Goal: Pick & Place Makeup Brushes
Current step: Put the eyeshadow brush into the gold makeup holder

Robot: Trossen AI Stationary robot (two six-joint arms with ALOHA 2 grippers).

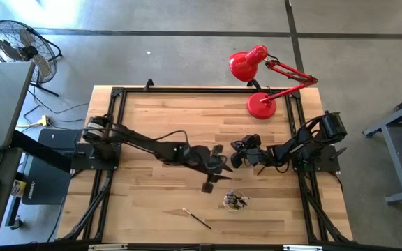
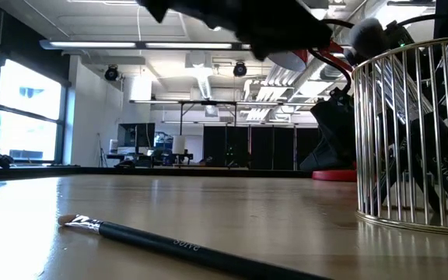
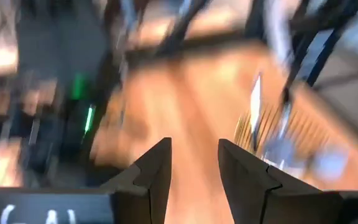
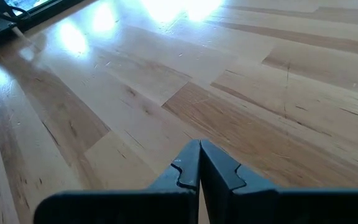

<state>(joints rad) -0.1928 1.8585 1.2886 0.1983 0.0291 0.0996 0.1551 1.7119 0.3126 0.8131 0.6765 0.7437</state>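
Several brushes [image 1: 237,201] in wire holder [image 1: 236,201] | one brush [image 1: 197,218] on table [image 1: 152,125]

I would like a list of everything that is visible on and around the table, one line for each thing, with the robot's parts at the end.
Makeup brush: one, dark handle with pale tip, lying flat near the table's front edge.
Wire cup: one, silvery, standing right of the brush, with brushes inside.
Desk lamp: one, red, at the table's back right.
Table: one, pale wood.
Fan: one, dark, on the floor at back left.
Left gripper: open, empty, above the table beside the cup.
Right gripper: shut, empty, over bare wood.
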